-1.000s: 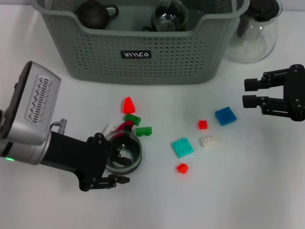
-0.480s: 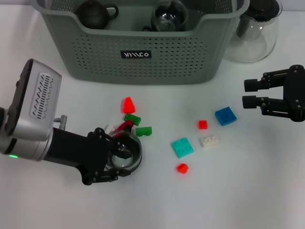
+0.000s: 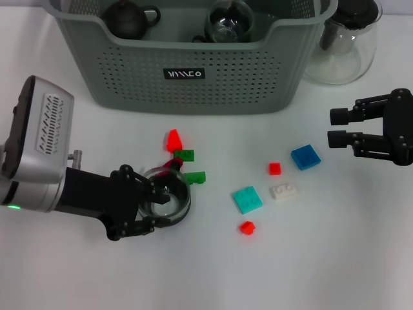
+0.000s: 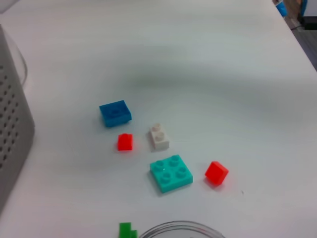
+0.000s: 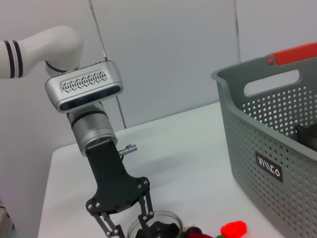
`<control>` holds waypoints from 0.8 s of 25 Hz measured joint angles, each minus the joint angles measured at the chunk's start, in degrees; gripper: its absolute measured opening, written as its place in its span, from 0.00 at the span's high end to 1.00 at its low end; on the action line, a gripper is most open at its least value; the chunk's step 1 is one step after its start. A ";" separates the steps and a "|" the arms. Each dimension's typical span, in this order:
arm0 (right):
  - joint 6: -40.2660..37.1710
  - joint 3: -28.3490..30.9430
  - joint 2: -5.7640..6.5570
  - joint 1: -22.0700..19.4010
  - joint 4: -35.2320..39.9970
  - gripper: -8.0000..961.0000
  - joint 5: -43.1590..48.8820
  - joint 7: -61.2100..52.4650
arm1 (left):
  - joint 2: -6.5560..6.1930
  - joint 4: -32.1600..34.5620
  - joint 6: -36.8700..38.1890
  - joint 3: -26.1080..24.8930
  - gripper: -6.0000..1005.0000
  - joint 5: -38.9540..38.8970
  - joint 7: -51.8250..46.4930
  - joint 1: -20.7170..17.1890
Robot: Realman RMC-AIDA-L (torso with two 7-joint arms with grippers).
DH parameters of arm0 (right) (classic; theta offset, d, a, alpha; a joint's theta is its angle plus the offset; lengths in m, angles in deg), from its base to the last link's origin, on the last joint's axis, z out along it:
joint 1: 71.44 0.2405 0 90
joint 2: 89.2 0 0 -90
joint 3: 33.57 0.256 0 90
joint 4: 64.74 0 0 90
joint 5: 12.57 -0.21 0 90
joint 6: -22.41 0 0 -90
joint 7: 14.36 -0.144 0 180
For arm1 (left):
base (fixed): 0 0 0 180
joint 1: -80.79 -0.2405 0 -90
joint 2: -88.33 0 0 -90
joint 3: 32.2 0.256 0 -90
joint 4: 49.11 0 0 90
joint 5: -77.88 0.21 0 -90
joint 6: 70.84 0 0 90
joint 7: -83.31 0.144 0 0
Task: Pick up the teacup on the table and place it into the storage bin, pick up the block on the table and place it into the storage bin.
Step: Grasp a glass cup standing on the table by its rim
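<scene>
Left gripper (image 3: 152, 208) astride teacup (image 3: 166, 201) (grip unclear)

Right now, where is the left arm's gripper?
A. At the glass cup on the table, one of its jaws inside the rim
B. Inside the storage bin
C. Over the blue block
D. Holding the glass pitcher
A: the left gripper sits at the glass cup on the table, one jaw inside the rim and one outside, well short of the storage bin.
</scene>
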 joint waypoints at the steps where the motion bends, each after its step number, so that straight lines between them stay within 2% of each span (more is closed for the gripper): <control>1: 0.00 -0.01 0.00 -0.04 0.00 0.57 0.01 0.00 | 0.00 -0.15 0.23 0.25 0.66 -0.01 0.02 0.00; 12: 0.00 -0.02 0.00 -0.22 0.00 0.57 0.05 0.00 | 0.01 -3.55 -2.19 2.13 0.66 -0.11 -0.09 0.85; 20: 0.00 -0.02 0.00 0.07 0.00 0.56 0.05 0.00 | 0.00 -0.22 -2.19 2.25 0.67 0.82 -8.78 0.97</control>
